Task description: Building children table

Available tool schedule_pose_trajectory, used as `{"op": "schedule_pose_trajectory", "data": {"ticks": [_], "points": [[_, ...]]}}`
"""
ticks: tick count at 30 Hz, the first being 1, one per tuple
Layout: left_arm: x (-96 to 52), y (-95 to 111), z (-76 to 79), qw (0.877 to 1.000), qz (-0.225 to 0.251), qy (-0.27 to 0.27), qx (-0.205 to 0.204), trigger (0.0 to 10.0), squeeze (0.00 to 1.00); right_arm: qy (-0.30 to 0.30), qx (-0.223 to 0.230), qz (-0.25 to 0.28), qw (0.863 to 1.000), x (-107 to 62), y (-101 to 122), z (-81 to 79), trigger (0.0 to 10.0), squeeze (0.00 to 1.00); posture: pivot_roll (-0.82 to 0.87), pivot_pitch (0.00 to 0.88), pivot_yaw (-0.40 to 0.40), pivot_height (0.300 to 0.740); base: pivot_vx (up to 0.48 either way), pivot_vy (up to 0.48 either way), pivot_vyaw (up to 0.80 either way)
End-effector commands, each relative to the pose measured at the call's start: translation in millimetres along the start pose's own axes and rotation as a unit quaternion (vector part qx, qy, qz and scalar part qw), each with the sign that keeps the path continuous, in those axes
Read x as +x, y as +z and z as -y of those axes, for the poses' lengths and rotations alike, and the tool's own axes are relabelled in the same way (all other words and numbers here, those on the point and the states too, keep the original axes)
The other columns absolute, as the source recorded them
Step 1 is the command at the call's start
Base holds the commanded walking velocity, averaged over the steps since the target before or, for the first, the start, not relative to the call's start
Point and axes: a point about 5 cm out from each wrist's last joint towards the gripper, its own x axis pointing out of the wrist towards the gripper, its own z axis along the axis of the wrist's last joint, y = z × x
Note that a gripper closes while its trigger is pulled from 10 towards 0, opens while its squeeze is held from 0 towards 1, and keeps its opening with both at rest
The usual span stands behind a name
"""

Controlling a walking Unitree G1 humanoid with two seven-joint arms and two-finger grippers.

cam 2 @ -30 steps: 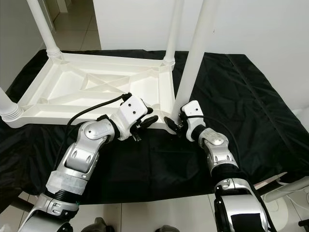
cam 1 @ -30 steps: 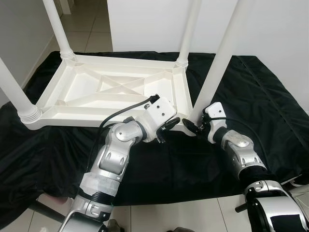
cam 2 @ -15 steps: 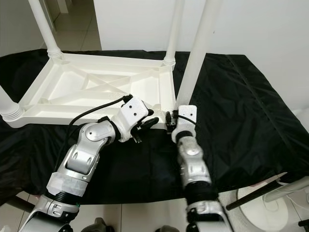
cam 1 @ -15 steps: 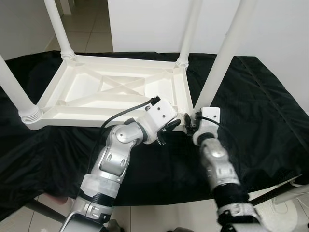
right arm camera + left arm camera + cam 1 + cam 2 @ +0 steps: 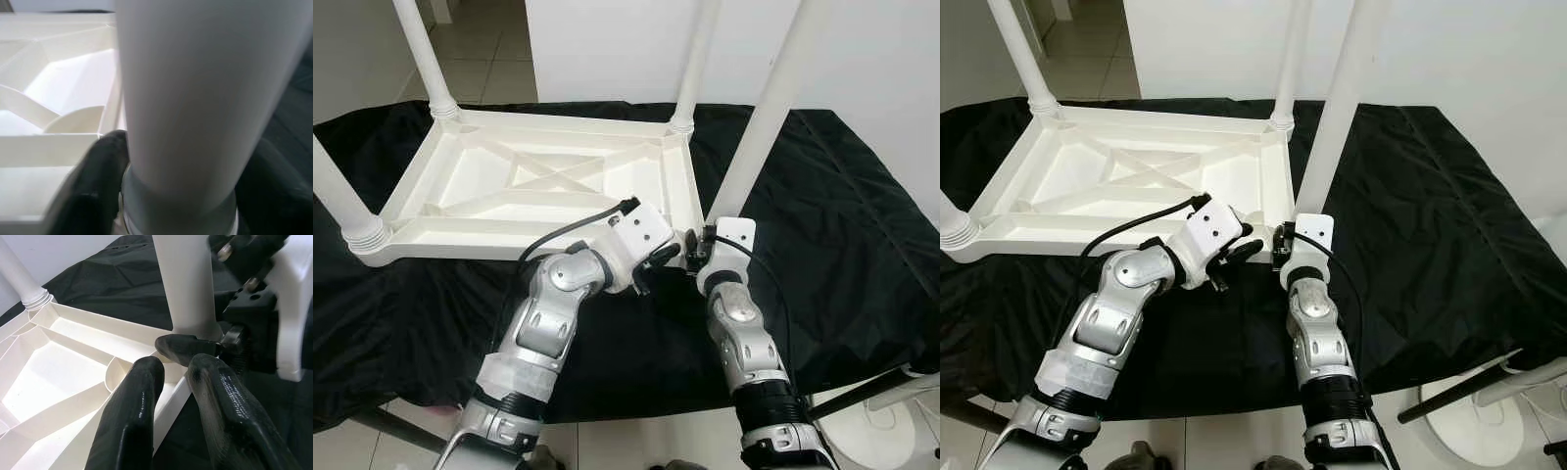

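Observation:
The white children's table (image 5: 538, 186) lies upside down on a black cloth, its four legs pointing up. My right gripper (image 5: 700, 257) is shut around the base of the near right leg (image 5: 764, 127), where it meets the corner socket. In the right wrist view the leg (image 5: 195, 88) stands between the black fingers (image 5: 98, 186). My left gripper (image 5: 664, 257) is at the same corner from the left. In the left wrist view its fingers (image 5: 142, 396) are open above the table's rim (image 5: 171, 399) just beside the leg (image 5: 186, 289).
The black cloth (image 5: 842, 215) covers the whole work surface, and its front edge runs close to my body. The other legs stand at far left (image 5: 426, 59), far right (image 5: 695, 59) and near left (image 5: 337, 191). A white wall is behind, and a white round base (image 5: 901, 431) is on the floor at lower right.
My right elbow has swung in from the right, so the forearm now points straight ahead, with the gripper still at the leg's base. The left arm has stayed put. The camera shifted slightly.

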Motion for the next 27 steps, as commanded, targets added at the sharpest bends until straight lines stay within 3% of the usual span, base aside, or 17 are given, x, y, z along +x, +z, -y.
{"op": "schedule_pose_trajectory", "data": {"ticks": [1,9,11,12,17,19,27], "points": [[0.1,-1,-9.5,0.997,-0.006,0.083,0.006,10.0,0.0,0.0,0.012,-0.007,1.0,-3.8,-3,7.4,10.0,1.0,-0.06,0.0,-0.027,0.74,0.0,0.0,0.0],[-3.9,-5,-13.3,0.996,-0.012,0.088,0.006,10.0,0.0,0.074,0.001,0.011,0.997,-7.1,3,19.1,10.0,1.0,-0.06,0.0,-0.032,0.74,0.0,0.0,0.0],[-6.7,-5,-13.4,0.996,-0.008,0.084,0.001,10.0,0.0,0.128,-0.043,0.027,0.99,-9.5,6,30.2,10.0,1.0,-0.06,0.0,-0.032,0.74,0.0,0.0,0.0],[-7.8,-4,-11.8,0.997,-0.003,0.077,0.002,10.0,0.0,0.171,-0.048,0.02,0.984,-12.4,4,33.5,10.0,0.0,-0.06,0.0,-0.032,0.74,0.0,0.0,0.0],[-9.8,-4,-3.4,0.998,0.01,0.046,0.039,10.0,0.0,0.251,-0.081,0.001,0.964,-14.4,-2,44.0,10.0,0.0,-0.06,0.0,-0.033,0.74,0.0,0.0,0.0],[-9.8,-4,-3.4,0.998,0.01,0.046,0.039,10.0,0.0,0.251,-0.081,0.001,0.964,-14.4,-2,44.0,10.0,0.0,-0.06,0.0,-0.033,0.74,0.0,0.0,0.0],[-11.0,-4,1.4,0.998,0.011,-0.005,0.055,10.0,0.0,0.296,-0.15,-0.001,0.943,8.3,8,61.6,10.0,0.0,-0.06,0.0,-0.023,0.74,0.0,0.0,0.0]]}}
